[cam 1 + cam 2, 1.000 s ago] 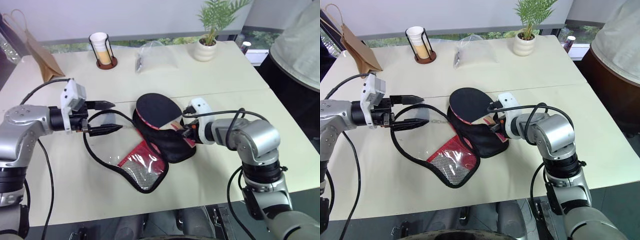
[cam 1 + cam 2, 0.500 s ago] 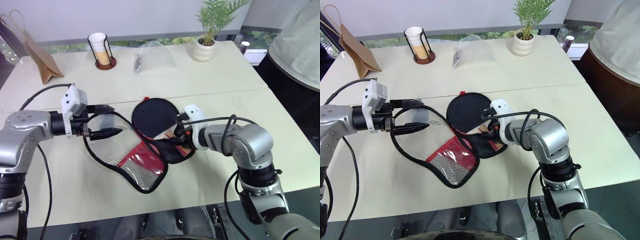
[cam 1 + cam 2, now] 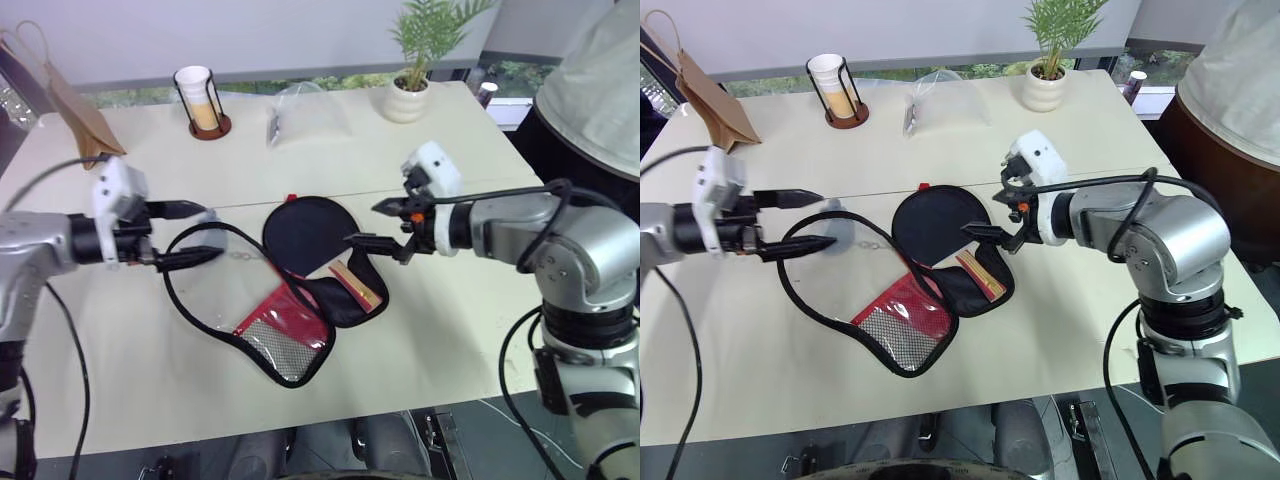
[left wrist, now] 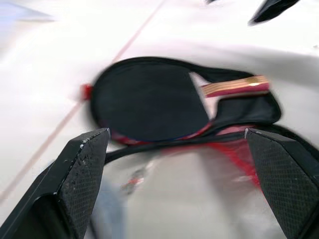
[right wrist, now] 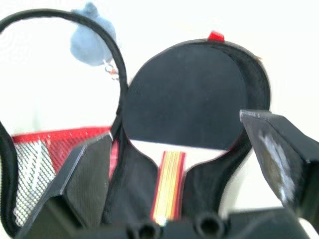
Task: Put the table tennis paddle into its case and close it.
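The table tennis paddle (image 3: 305, 232) lies black face up inside the opened case (image 3: 343, 303). Its tan and red handle (image 3: 358, 285) points toward the table's near edge. The case's flap (image 3: 285, 335), with a red panel and mesh, is spread out to the left. My right gripper (image 3: 375, 224) hovers just above and right of the handle, open and empty. My left gripper (image 3: 212, 231) is open at the flap's far rim, beside a small grey-blue fob (image 5: 89, 42). The left wrist view looks across the paddle (image 4: 149, 107) between its fingers (image 4: 82, 169).
Along the table's far side stand a brown paper bag (image 3: 75, 110), a cup in a wire holder (image 3: 203, 100), a clear plastic bag (image 3: 305, 115) and a potted plant (image 3: 415, 70). A person (image 3: 600, 70) stands at the right edge.
My right gripper has opened, let go of the paddle's handle and risen straight up. The paddle now rests flat in the case. My left gripper has drawn a little to the left.
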Tool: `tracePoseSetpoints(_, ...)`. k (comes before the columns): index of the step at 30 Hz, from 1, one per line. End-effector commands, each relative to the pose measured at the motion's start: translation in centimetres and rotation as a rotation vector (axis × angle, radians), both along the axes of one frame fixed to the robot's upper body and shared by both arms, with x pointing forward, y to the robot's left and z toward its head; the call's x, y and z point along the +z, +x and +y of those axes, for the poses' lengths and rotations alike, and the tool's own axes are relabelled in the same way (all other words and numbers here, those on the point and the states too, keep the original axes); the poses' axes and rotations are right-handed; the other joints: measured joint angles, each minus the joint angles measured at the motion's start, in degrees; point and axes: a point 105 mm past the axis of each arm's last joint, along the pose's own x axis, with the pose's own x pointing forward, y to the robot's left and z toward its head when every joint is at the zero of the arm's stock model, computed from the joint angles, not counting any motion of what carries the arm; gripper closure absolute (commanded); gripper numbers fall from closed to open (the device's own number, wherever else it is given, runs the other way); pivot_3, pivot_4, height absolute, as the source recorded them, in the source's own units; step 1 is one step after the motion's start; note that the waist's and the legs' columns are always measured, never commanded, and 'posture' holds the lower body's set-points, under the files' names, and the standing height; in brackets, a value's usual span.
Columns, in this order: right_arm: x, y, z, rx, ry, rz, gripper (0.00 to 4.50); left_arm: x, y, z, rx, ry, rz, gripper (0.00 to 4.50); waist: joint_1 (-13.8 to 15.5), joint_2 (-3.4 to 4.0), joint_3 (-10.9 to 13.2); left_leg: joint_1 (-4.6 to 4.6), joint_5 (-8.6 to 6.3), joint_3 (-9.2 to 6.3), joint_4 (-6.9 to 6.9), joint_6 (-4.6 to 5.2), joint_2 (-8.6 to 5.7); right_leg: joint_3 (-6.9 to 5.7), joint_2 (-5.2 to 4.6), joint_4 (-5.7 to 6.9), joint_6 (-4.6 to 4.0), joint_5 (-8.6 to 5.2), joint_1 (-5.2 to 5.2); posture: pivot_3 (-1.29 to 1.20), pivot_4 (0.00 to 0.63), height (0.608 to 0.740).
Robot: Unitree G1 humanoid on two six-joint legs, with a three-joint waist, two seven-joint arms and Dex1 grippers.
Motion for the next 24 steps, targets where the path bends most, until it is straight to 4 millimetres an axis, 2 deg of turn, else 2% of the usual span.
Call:
tracePoseSetpoints(1,1.3,0.7,-0.4,0.068,0.014,-0.112,0.04,2.0,-0.8,3.5,0.090,0.047,-0.046,0.00,-0.12,0.01,0.01,0.00,-0.01,0.00,-0.01,0.01,0.01,0.00,0.01,0.00,0.00,0.00,0.00,0.00,0.150,0.740)
tracePoseSetpoints(6,1.3,1.1,0.2,0.145,0.004,-0.151,0.04,1.8,-1.4,9.3,0.258,0.158,-0.055,0.00,0.03,0.03,0.02,0.00,-0.01,0.00,-0.04,0.01,0.02,0.00,-0.01,0.00,-0.01,-0.01,-0.03,0.00,0.150,0.740)
tracePoseSetpoints(9,1.4,1.5,0.1,0.154,0.007,-0.164,0.04,-0.1,-2.3,11.8,0.310,0.257,0.000,0.00,0.24,0.04,0.02,-0.02,-0.01,0.01,-0.04,0.01,0.01,0.02,-0.05,-0.03,-0.02,-0.01,-0.05,0.00,0.150,0.740)
tracePoseSetpoints(12,1.2,1.5,0.1,0.170,0.004,-0.171,0.04,-2.4,-2.8,12.9,0.310,0.334,0.050,0.00,0.60,0.05,0.03,-0.03,-0.02,0.03,-0.07,0.00,-0.01,0.04,-0.11,-0.08,-0.03,-0.02,-0.05,0.00,0.150,0.740)
tracePoseSetpoints(15,1.1,1.7,-0.3,0.154,-0.001,-0.173,0.04,-4.5,-2.4,11.5,0.251,0.312,0.069,0.00,1.05,0.03,0.03,-0.07,-0.03,-0.02,-0.05,-0.02,-0.02,0.03,-0.16,-0.11,-0.07,-0.03,-0.04,0.00,0.150,0.740)
tracePoseSetpoints(17,1.2,1.9,-1.1,0.123,-0.011,-0.180,0.04,-5.9,-2.0,9.5,0.180,0.283,0.078,0.00,1.10,0.03,0.03,-0.07,-0.03,-0.01,-0.03,-0.02,-0.07,0.03,-0.33,-0.11,-0.19,-0.10,-0.02,0.00,0.150,0.740)
tracePoseSetpoints(21,1.8,2.3,-2.7,0.053,-0.028,-0.200,0.04,-7.3,-1.2,4.7,0.051,0.190,0.059,0.00,0.85,-0.01,0.03,-0.09,-0.03,0.00,0.00,-0.02,-0.08,0.04,-0.34,-0.12,-0.06,-0.02,-0.01,0.00,0.150,0.740)
tracePoseSetpoints(24,2.4,2.1,-3.7,0.009,-0.024,-0.202,0.04,-7.8,-0.9,0.2,-0.083,0.129,0.047,0.00,0.84,-0.01,0.04,-0.10,-0.03,0.00,-0.01,-0.02,-0.08,0.04,-0.33,-0.08,-0.02,0.00,-0.04,0.00,0.150,0.740)
